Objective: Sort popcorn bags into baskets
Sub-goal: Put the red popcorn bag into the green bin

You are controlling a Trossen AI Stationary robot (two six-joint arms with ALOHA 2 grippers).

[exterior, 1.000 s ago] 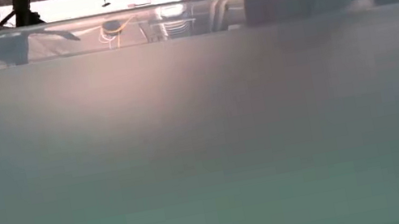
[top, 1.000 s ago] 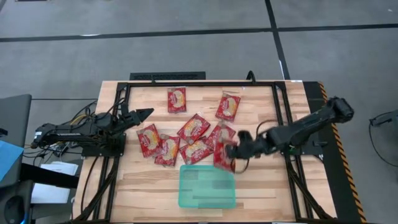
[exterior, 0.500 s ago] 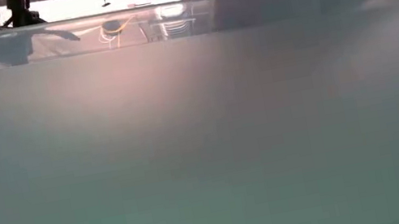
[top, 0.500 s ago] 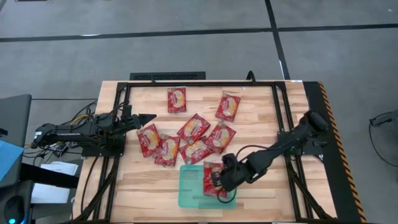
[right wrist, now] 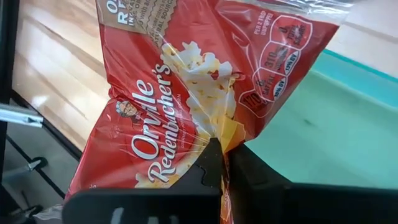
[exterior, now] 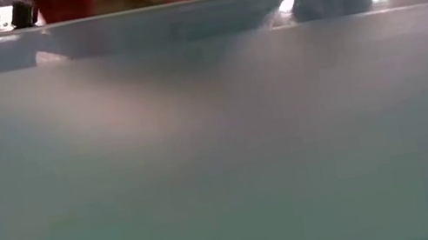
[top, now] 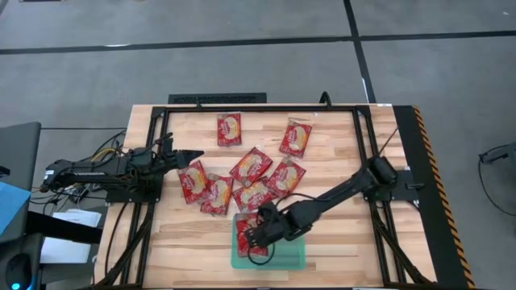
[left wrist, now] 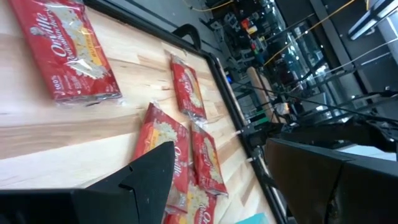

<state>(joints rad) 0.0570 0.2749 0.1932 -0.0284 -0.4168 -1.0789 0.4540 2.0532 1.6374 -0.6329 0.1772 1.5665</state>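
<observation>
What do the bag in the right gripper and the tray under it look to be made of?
Popcorn bag: thin glossy plastic film or foil, going by its creases, glare and clear crimped edge. Tray: translucent teal plastic, seemingly smooth; the table grain shows faintly through it. The right gripper pinches the bag.
</observation>
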